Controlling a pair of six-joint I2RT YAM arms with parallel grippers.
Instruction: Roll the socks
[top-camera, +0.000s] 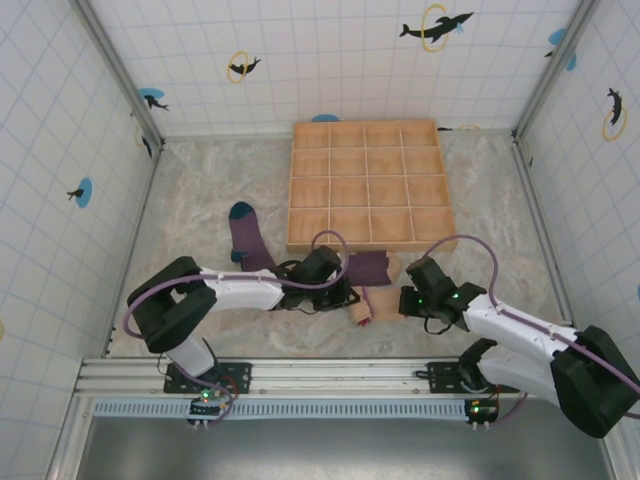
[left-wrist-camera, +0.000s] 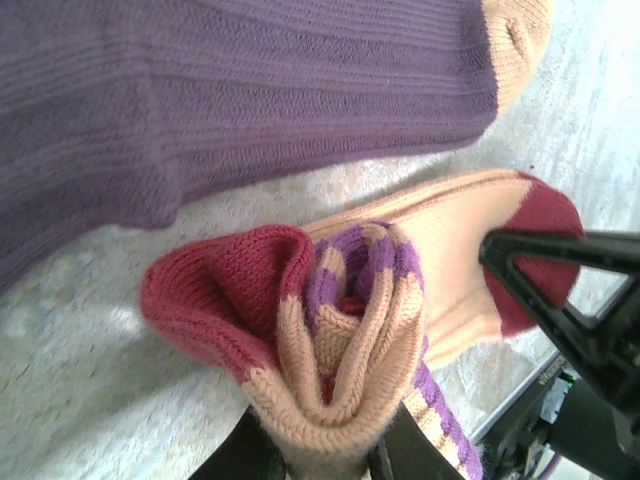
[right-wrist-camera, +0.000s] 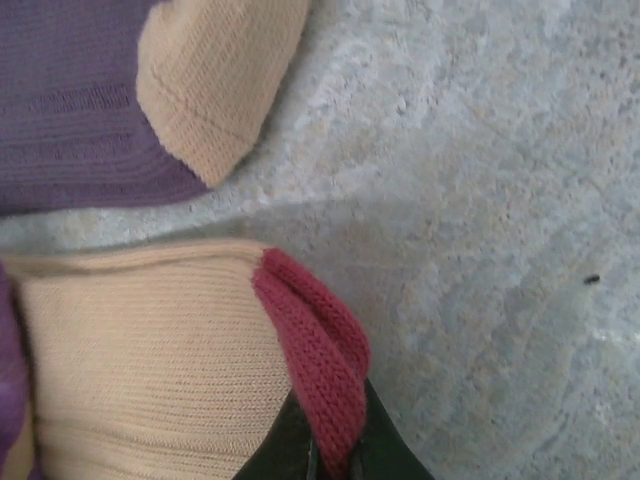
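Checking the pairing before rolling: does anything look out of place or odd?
No: the left gripper pinches a purple-striped cuff bunched inside the tan sock's dark-red heel, all of one matching design. Nothing appears torn or spilled.

The left arm (top-camera: 235, 290) and right arm (top-camera: 520, 335) match: white links between bulky black housings, a purple cable (top-camera: 328, 234) looping along each. The left claw (left-wrist-camera: 325, 455) and right claw (right-wrist-camera: 335, 450) are black. Tiny green lights (top-camera: 440, 297) glow on the right wrist.
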